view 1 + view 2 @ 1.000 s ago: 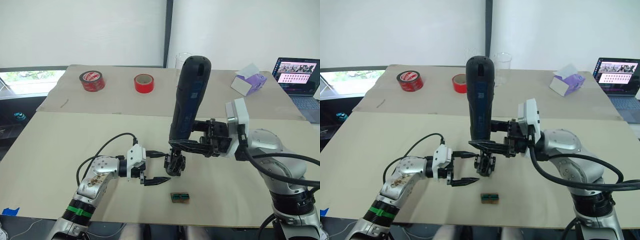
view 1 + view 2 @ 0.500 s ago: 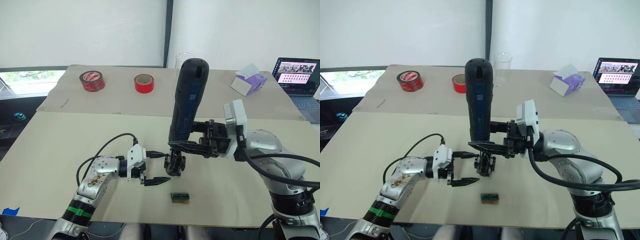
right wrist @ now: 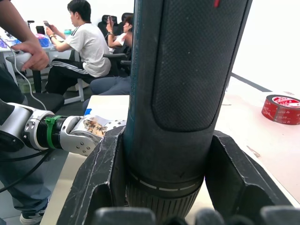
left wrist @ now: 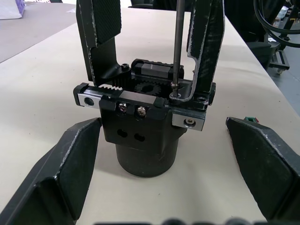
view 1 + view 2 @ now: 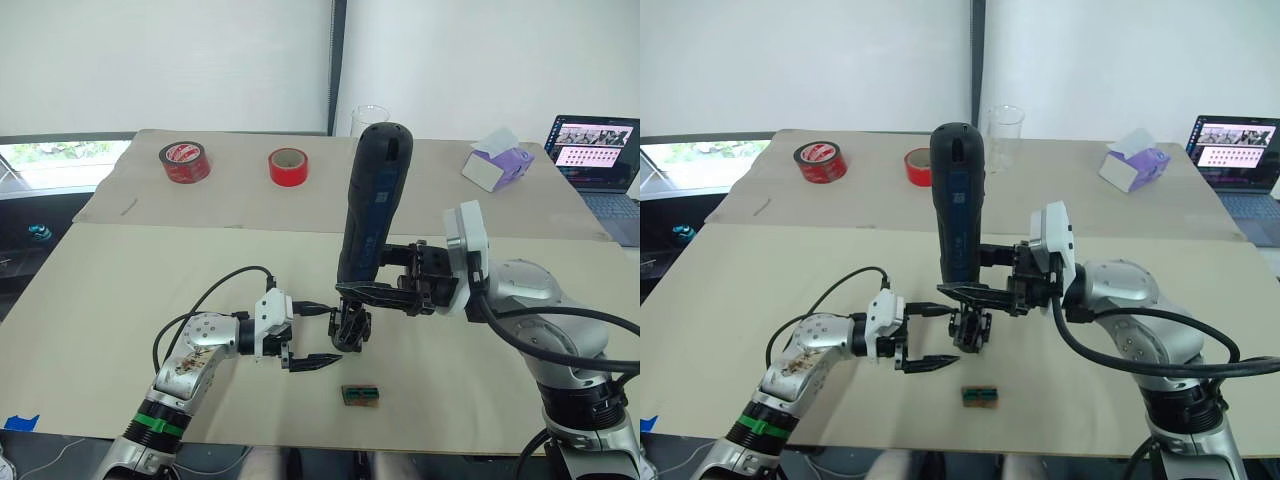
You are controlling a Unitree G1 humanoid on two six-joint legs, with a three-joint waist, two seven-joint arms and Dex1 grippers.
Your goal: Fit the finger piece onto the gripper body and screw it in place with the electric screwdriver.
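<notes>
My right gripper (image 5: 385, 291) is clamped around the lower barrel of the screwdriver (image 5: 371, 205), one finger on each side of it, as the right wrist view shows plainly. The tool stands nearly upright, its rounded end leaning a little away from me and toward my right, its long axis running down to the thin bit (image 4: 176, 44).

That bit is the relation the next move turns on. In the left wrist view it comes straight down and its tip sits on a screw at the top of the body (image 4: 143, 124), right at the foot of one finger piece (image 4: 205, 49). So bit and screw look lined up along one near-vertical axis, with the body directly under the tool and just below my right fingers. I judge the driving has to stay on that line; any lean of the barrel would walk the tip off the screw head.

The body stands on its stubby round base on the table (image 5: 120, 290), rack and small gear facing up, with two finger pieces rising from it; the second (image 4: 99, 35) stands opposite the first.

My left gripper (image 5: 312, 335) is wide open and holds nothing. Its fingers (image 4: 65, 171) flank the body on both sides but stand apart from it, so nothing steadies the body against the twist. The left arm is the nearer one to close on it.
</notes>
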